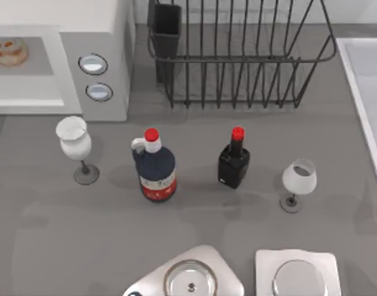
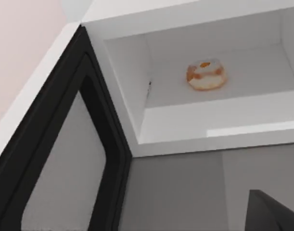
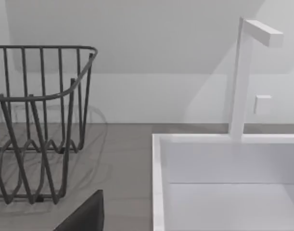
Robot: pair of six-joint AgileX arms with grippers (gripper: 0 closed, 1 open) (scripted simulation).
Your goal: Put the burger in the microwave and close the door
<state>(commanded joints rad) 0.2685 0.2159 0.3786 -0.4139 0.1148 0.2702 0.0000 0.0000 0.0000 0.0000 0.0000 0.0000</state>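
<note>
The burger (image 1: 9, 51) lies inside the open cavity of the microwave (image 1: 99, 37) at the table's back left. In the left wrist view the burger (image 2: 206, 75) rests on the white cavity floor. The door (image 2: 65, 159) stands swung open beside the cavity, its dark inner frame facing the camera. A dark part of my left gripper (image 2: 274, 211) shows in front of the microwave, apart from the door and the burger. My right gripper (image 3: 84, 216) shows as a dark part near the dish rack and sink.
Two wine glasses (image 1: 74, 140) (image 1: 298, 177), a dark blue bottle (image 1: 156, 166) and a black bottle (image 1: 234, 161) stand mid-table. A wire dish rack (image 1: 237, 55) sits at the back, a white sink (image 1: 367, 92) at the right. Both arms (image 1: 190, 280) (image 1: 297, 274) sit at the front edge.
</note>
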